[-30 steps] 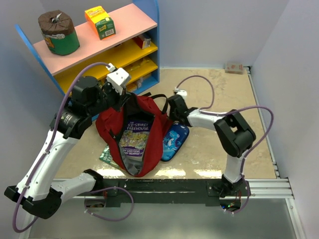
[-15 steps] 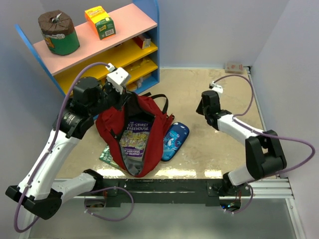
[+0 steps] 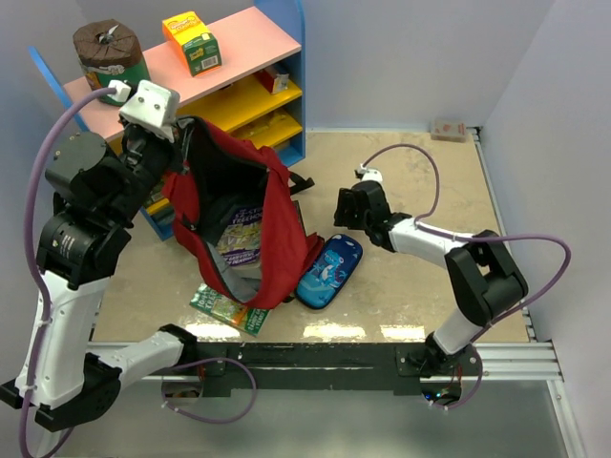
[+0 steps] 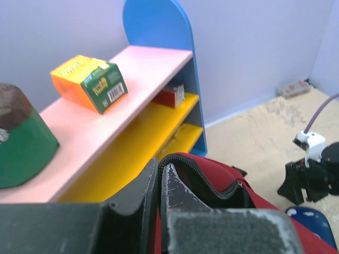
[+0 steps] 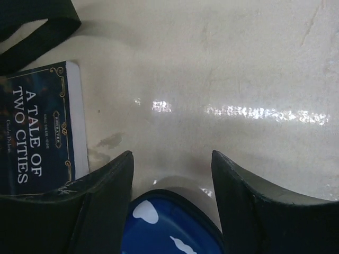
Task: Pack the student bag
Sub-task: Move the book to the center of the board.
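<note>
The student bag (image 3: 272,215) is a dark-red backpack, hoisted by its upper rim so its mouth gapes. A book (image 3: 239,239) shows inside it. My left gripper (image 3: 177,129) is shut on the zippered rim of the bag (image 4: 222,182), high up by the shelf; its fingers (image 4: 180,196) are pressed together on the fabric. My right gripper (image 3: 344,208) hovers open just over the far end of the blue pencil case (image 3: 329,270). In the right wrist view the gripper (image 5: 172,159) holds nothing and the pencil case (image 5: 169,230) lies low between the finger bases.
A green book (image 3: 229,310) lies partly under the bag. A dark book titled A Tale of Two Cities (image 5: 37,127) lies left of the right gripper, below a black strap (image 5: 32,21). The shelf unit (image 3: 248,57) carries an orange box (image 4: 90,82) and a green tin (image 3: 115,62).
My left arm has hauled the bag's rim up and to the left, toward the shelf. My right arm swung back in from the right to the pencil case's far end, and its jaws have opened.
</note>
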You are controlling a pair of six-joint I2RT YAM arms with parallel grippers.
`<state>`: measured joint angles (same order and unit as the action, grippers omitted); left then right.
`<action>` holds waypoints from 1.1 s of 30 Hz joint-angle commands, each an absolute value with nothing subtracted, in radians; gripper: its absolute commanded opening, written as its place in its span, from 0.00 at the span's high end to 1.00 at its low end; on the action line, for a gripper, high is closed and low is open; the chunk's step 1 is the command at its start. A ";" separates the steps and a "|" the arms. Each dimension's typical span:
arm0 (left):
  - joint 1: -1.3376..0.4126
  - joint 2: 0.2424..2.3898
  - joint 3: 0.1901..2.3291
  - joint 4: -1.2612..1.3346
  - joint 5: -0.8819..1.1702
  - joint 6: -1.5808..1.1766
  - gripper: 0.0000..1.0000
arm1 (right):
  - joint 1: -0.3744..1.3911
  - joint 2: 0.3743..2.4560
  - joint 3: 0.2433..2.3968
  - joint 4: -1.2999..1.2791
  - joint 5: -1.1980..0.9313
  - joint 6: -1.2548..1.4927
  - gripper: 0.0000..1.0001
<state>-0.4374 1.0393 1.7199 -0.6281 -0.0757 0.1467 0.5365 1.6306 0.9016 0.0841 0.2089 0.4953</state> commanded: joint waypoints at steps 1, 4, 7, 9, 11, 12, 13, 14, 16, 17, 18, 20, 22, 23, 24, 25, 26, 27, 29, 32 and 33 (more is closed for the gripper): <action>-0.433 1.046 1.858 -0.406 -0.100 0.172 1.00 | 0.563 1.660 0.963 0.146 0.167 0.472 0.38; -0.430 1.037 1.873 -0.411 -0.094 0.176 1.00 | 0.583 1.690 0.995 0.166 0.129 0.469 0.38; -0.419 1.031 1.882 -0.413 -0.094 0.186 1.00 | 0.624 1.738 1.041 0.186 0.072 0.463 0.37; -0.417 1.029 1.888 -0.411 -0.094 0.189 1.00 | 0.653 1.762 1.089 0.181 0.052 0.454 0.36; -0.417 1.028 1.891 -0.416 -0.089 0.192 1.00 | 0.704 1.802 1.135 0.164 0.061 0.445 0.34; -0.417 1.025 1.887 -0.420 -0.084 0.190 1.00 | 0.716 1.815 1.149 0.155 0.075 0.445 0.33; -0.417 1.023 1.881 -0.420 -0.077 0.186 1.00 | 0.738 1.827 1.173 0.146 0.080 0.446 0.33; -0.417 1.017 1.875 -0.420 -0.077 0.186 1.00 | 0.744 1.847 1.181 0.120 0.087 0.452 0.32; -0.417 1.009 1.855 -0.422 -0.072 0.186 1.00 | 0.758 1.852 1.180 0.101 0.107 0.459 0.28; -0.417 1.006 1.849 -0.420 -0.069 0.186 1.00 | 0.759 1.845 1.174 0.088 0.115 0.459 0.27; -0.417 1.003 1.842 -0.419 -0.068 0.186 1.00 | 0.764 1.841 1.166 0.080 0.124 0.459 0.26; -0.417 0.999 1.841 -0.420 -0.063 0.184 1.00 | 0.776 1.830 1.144 0.060 0.158 0.453 0.24; -0.417 0.997 1.841 -0.420 -0.060 0.183 1.00 | 0.794 1.830 1.147 0.031 0.204 0.437 0.23; -0.417 0.996 1.839 -0.420 -0.060 0.184 1.00 | 0.801 1.836 1.150 0.003 0.219 0.436 0.22; -0.417 0.994 1.838 -0.420 -0.058 0.184 1.00 | 0.807 1.848 1.154 0.003 0.232 0.437 0.22; -0.417 0.994 1.838 -0.422 -0.055 0.184 1.00 | 0.813 1.853 1.158 -0.026 0.241 0.440 0.21; -0.417 0.993 1.835 -0.422 -0.052 0.184 1.00 | 0.816 1.859 1.157 -0.038 0.258 0.448 0.21; -0.417 0.991 1.835 -0.422 -0.049 0.183 1.00 | 0.818 1.870 1.157 -0.040 0.258 0.463 0.21; -0.417 0.992 1.833 -0.423 -0.045 0.179 1.00 | 0.819 1.876 1.152 -0.025 0.247 0.477 0.21; -0.417 0.992 1.835 -0.426 -0.040 0.178 1.00 | 0.819 1.896 1.152 -0.005 0.227 0.509 0.25; -0.417 0.992 1.835 -0.426 -0.038 0.175 1.00 | 0.819 1.902 1.152 -0.005 0.210 0.528 0.27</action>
<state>-0.4255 1.0214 1.8038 -0.6235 -0.0540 0.1684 0.8165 1.8778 1.1496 -0.0113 0.2134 0.4770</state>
